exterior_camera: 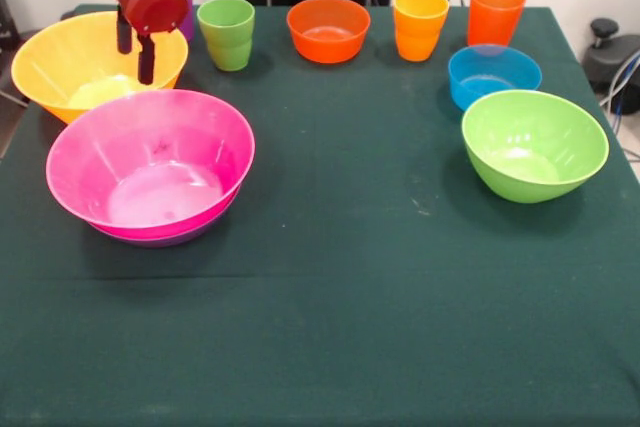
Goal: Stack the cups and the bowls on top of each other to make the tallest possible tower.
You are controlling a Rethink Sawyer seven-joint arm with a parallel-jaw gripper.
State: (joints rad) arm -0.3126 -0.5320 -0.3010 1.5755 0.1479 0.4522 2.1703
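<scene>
Hand (135,59) hangs open over yellow bowl (60,62) rim.

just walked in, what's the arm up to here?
The gripper hangs open and empty above the yellow bowl. The only stack so far is the pink bowl nested in the purple bowl. The blue bowl, green bowl, orange bowl and the cups stand loose on the table.

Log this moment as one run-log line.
tool: open, empty, over yellow bowl | tower: pink bowl nested in purple bowl | cups, other bowls: apart on table
</scene>
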